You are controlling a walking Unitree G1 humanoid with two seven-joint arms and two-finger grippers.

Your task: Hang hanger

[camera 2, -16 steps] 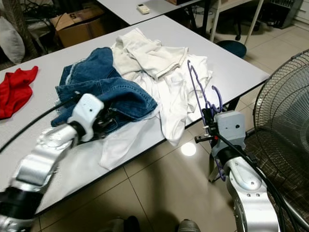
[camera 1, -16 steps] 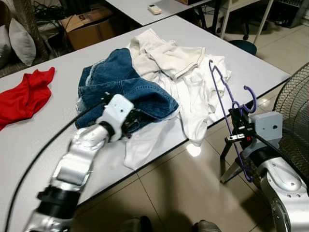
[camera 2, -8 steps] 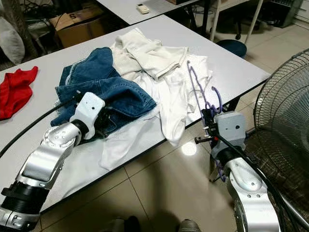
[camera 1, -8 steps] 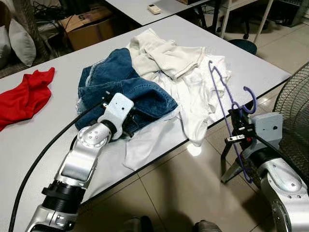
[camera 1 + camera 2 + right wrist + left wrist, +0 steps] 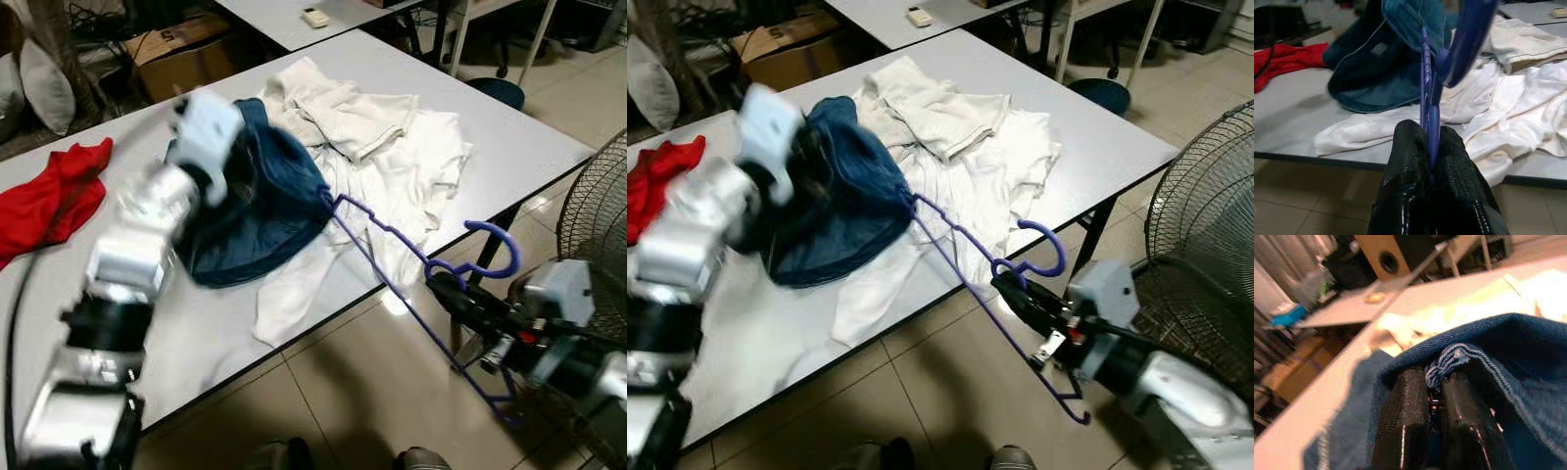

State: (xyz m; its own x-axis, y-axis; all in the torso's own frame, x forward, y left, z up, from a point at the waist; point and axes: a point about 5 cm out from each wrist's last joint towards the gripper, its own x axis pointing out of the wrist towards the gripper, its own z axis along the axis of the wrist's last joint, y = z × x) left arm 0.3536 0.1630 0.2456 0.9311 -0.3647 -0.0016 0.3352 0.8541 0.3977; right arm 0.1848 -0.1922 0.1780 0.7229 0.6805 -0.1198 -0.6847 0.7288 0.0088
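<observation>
Since half a second ago, left arm has swung up off the tabletop, lifting the denim with it; right arm has tipped the hanger from near-upright to lying low, its far end now reaching toward the lifted denim.

Grey table [image 5: 509,132]: one in front, a second one behind it. White garments [image 5: 392,157] heaped on the near table, several, count not clear. One red cloth [image 5: 54,191] at the robot's left end. Cardboard box [image 5: 181,44] on the floor beyond; printing on it too blurred to read. Round wire fan guard [image 5: 1205,206] at far right.

Blue denim garment [image 5: 260,201]: one, bunched, raised off the table at its upper edge, lower part sagging to the surface.

Purple hanger [image 5: 411,304]: one, thin frame slanting across the table edge, hook [image 5: 495,250] curling up just above the right gripper. Far tip touching or just at the denim's edge; cannot tell which.

Left gripper [image 5: 1432,396]: fingers pressed close together, pinching a denim seam.

Right gripper [image 5: 1431,161]: fingers closed narrow on the hanger near its neck, held above table height, out over the tiled floor.
</observation>
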